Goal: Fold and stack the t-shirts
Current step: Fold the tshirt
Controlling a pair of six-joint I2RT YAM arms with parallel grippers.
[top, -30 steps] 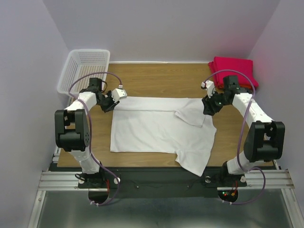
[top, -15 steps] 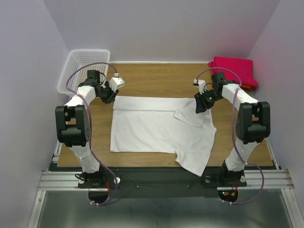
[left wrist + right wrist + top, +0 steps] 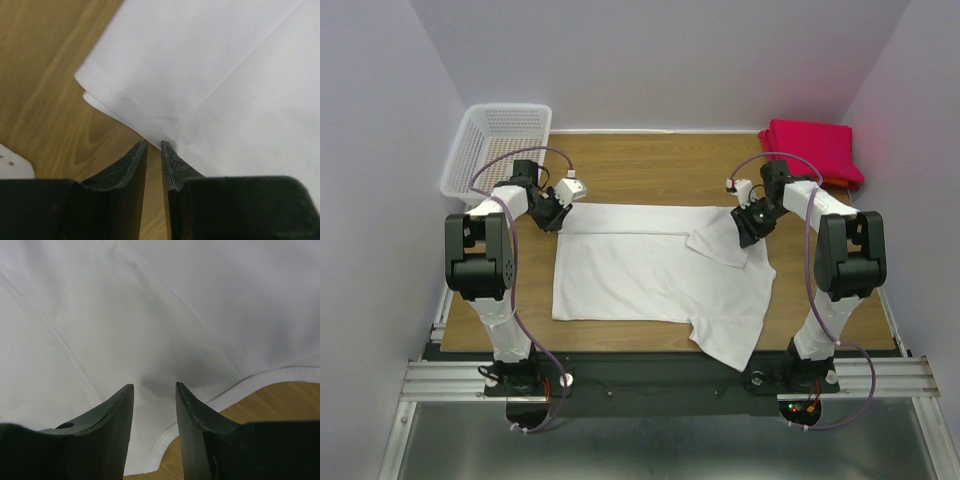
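Observation:
A white t-shirt [image 3: 650,270] lies spread on the wooden table, its far edge folded over and one sleeve [image 3: 720,243] folded inward. My left gripper [image 3: 550,213] sits low at the shirt's far left corner. In the left wrist view its jaws [image 3: 154,145] stand a narrow gap apart, with bare wood between them and the tips at the edge of the cloth [image 3: 215,65]. My right gripper [image 3: 748,228] is over the far right edge by the folded sleeve. Its jaws [image 3: 154,386] are open above the cloth [image 3: 150,300]. Folded red t-shirts [image 3: 815,148] are stacked at the back right.
A white lattice basket [image 3: 510,107] stands at the back left corner. The shirt's near right sleeve [image 3: 730,340] hangs over the table's front edge onto the black rail. Purple walls close in both sides and the back.
The left gripper stayed at the shirt's corner, narrowed slightly and came a little lower. The right arm swung inward and its gripper settled lower on the far right edge.

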